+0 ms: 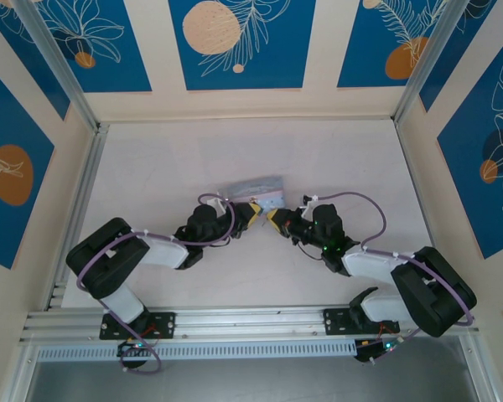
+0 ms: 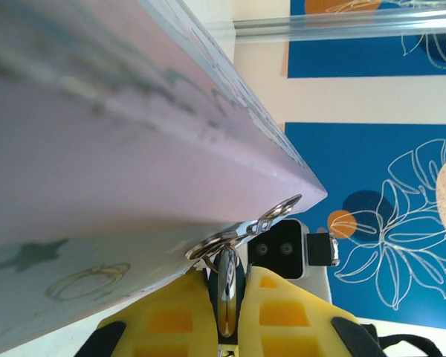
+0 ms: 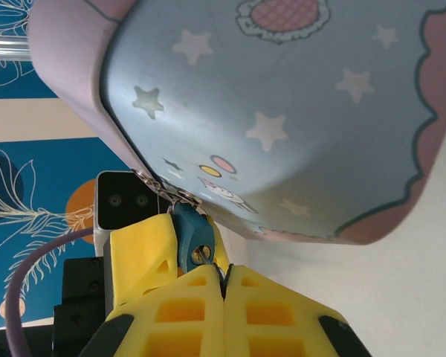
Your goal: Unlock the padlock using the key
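Note:
The small teal padlock (image 3: pixel 189 230) hangs by its silvery shackle from the metal hasp (image 2: pixel 223 242) of a pastel-blue cartoon tin (image 1: pixel 256 189). My left gripper (image 2: pixel 228 271) is shut on the padlock (image 2: pixel 227 297) from both sides, and one of its yellow fingers (image 3: pixel 137 245) flanks the lock. My right gripper (image 3: pixel 224 274) is shut on the thin key (image 3: pixel 207 261), whose tip sits in the keyhole on the lock's underside; most of the key is hidden between the pads. In the top view the left gripper (image 1: pixel 253 214) and right gripper (image 1: pixel 273 219) meet tip to tip at the tin's near edge.
The tin lies mid-table with both wrists crowded against its near side. Aluminium rails (image 1: pixel 75 209) and blue patterned wall panels (image 1: pixel 235 42) enclose the white tabletop (image 1: pixel 168 159). The right wrist camera block (image 2: pixel 279 249) sits just behind the padlock.

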### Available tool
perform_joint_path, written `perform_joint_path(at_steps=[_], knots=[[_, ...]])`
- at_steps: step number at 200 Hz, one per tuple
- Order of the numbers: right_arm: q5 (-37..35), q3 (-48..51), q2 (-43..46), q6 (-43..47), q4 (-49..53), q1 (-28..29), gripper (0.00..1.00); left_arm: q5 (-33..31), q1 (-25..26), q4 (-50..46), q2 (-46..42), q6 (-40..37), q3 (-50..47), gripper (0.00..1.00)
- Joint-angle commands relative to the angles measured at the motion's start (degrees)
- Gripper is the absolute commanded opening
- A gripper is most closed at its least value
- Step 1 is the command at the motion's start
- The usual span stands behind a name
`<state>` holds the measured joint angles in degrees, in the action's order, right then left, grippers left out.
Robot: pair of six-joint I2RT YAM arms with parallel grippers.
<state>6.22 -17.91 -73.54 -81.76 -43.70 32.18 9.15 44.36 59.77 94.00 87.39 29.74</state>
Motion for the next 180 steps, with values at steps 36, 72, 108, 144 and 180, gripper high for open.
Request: perform_joint_path(at_steps=[36,72,108,144,180], knots=[[6.84,-1.87,-3.87,-1.55,-11.31,-2.23,0.0,0.52,0.84,7.83,0.01,3.84,1.92,0.0],[10.49,-3.47,-5.17,-0.84,-11.57,-4.18,0.0,0.7,1.02,8.4,-0.17,3.99,1.99,0.0],[14.55,-5.4,-9.57,-2.03,-15.41,-5.3,0.0,2.23,1.41,7.64,-0.01,3.27,2.83,0.0],[15.01,-6.25,-12.29,-4.52,-18.27,-5.11,0.0,2.96,2.12,1.46,-1.95,-1.0,3.8,0.0],[14.88,-7.52,-12.79,-6.01,-18.53,-4.57,0.0,3.68,2.82,-4.6,-3.34,-5.27,5.15,0.0]])
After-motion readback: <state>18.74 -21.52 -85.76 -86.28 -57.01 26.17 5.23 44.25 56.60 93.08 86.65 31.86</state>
